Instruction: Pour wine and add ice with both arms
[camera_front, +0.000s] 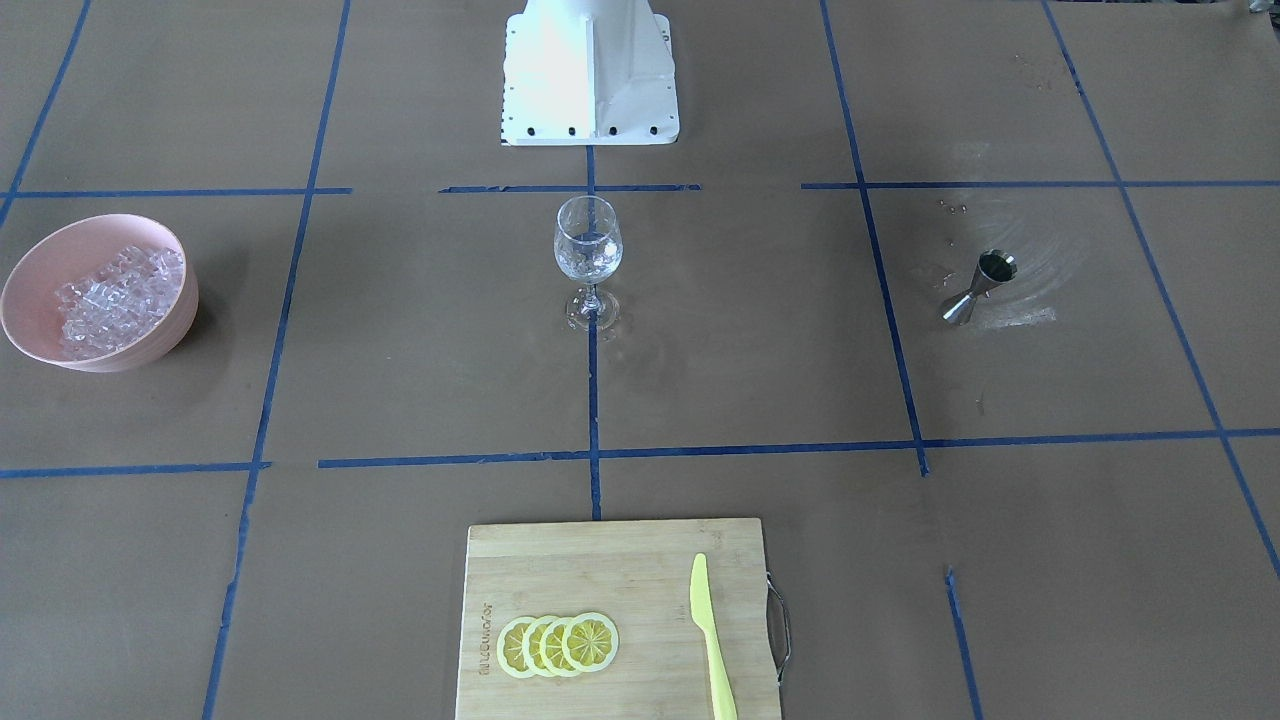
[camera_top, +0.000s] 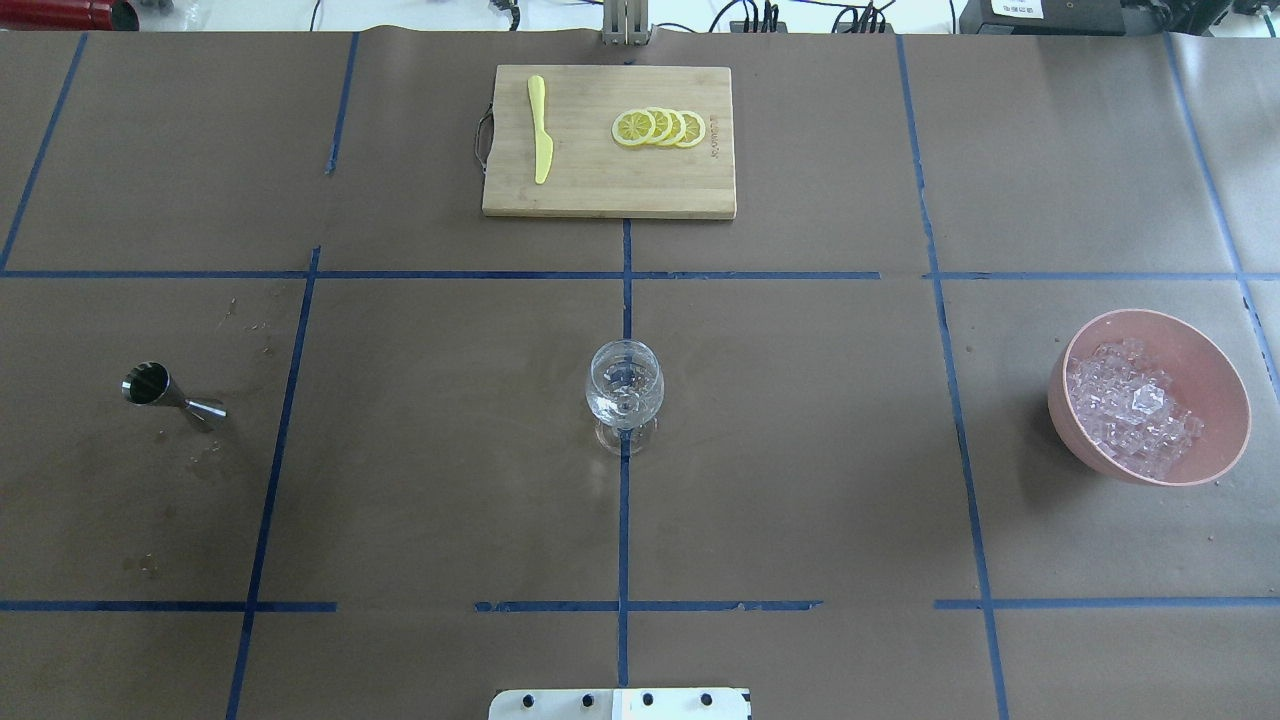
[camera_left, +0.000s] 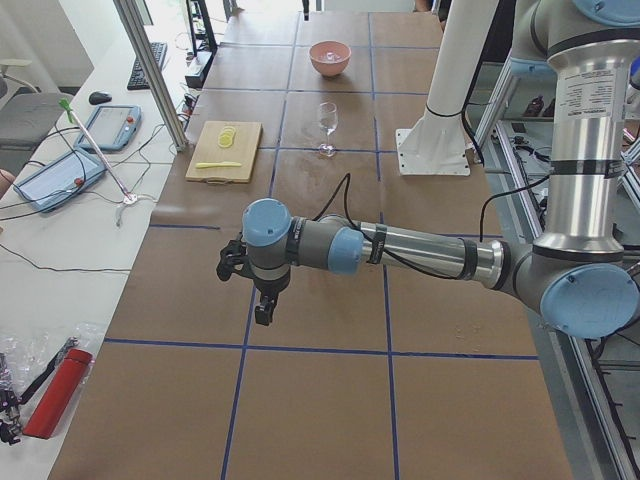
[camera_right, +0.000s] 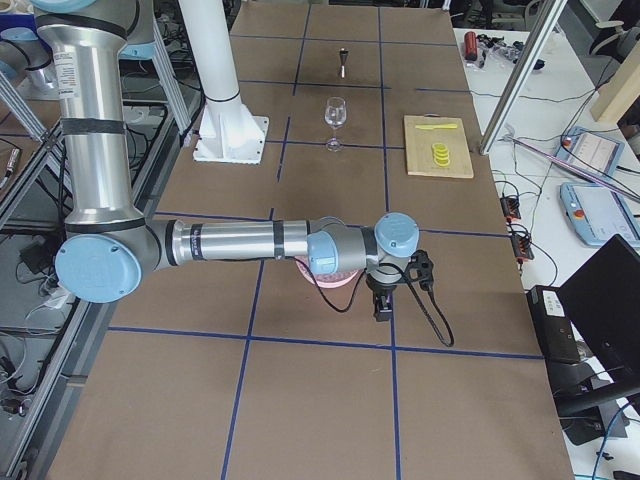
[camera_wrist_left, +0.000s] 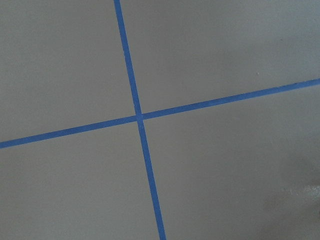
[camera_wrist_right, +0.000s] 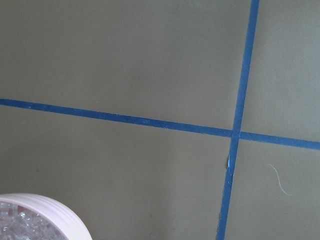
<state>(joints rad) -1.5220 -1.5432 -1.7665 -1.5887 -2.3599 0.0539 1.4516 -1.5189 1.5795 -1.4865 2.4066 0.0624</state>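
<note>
A clear wine glass (camera_top: 624, 390) stands upright at the table's middle, also in the front-facing view (camera_front: 588, 245). The ice (camera_top: 1135, 405) is a heap of small clear cubes in a pink bowl (camera_top: 1225, 440) on the robot's right, also in the front-facing view (camera_front: 115, 300). The left arm's gripper (camera_left: 258, 300) hangs above bare table, far from the glass. The right arm's gripper (camera_right: 383, 300) hangs just beyond the bowl (camera_right: 325, 281), whose rim shows in the right wrist view (camera_wrist_right: 55, 210). I cannot tell whether either gripper is open or shut.
A steel jigger (camera_top: 170, 390) stands on the robot's left. A wooden cutting board (camera_top: 600, 190) at the far edge holds lemon slices (camera_top: 660, 128) and a yellow knife (camera_top: 540, 130). The white base block (camera_front: 590, 70) sits at the robot's edge. A red cylinder (camera_left: 55, 395) lies off the table's end.
</note>
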